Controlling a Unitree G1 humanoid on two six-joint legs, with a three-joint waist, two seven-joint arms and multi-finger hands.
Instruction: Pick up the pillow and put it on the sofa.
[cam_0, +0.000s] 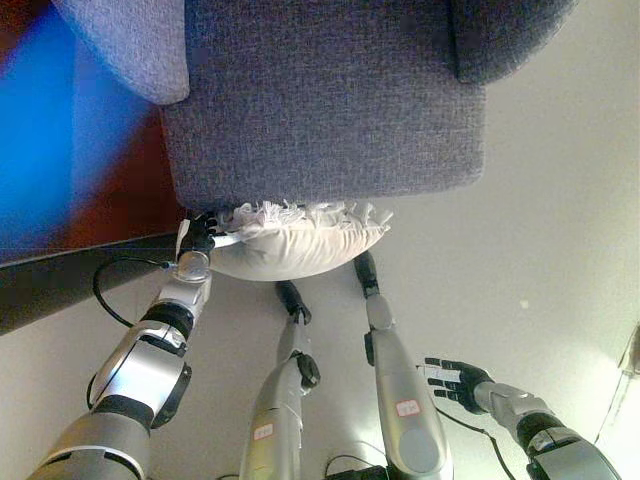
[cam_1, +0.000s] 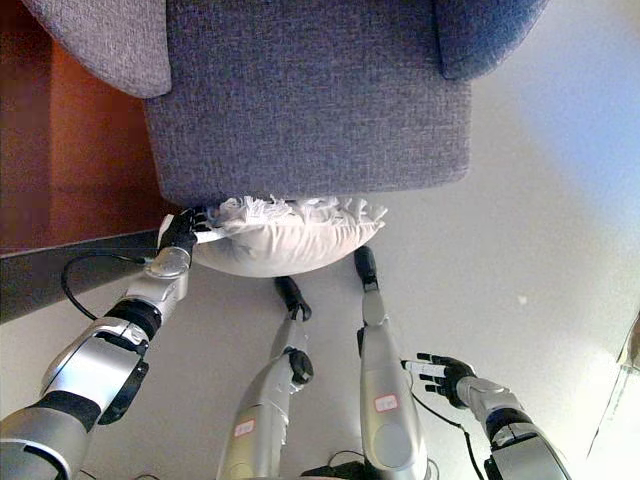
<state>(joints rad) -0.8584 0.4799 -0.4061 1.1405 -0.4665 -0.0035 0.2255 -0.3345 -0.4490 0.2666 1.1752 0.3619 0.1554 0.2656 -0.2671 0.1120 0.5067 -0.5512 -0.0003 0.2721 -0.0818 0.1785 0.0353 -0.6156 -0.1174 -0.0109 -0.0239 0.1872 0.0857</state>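
Lift step: left robot hand (cam_1: 185, 232) reaches pillow (cam_1: 280, 240) edge below sofa (cam_1: 310, 100) front. Right robot hand (cam_1: 440, 377) spread, idle. Next: raise onto seat.

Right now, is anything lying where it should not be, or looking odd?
Yes. The pillow is not on the sofa seat; it is at the sofa's front edge, fringe side against it, with the left hand at one end, not yet gripping. The right hand is open, away from it.
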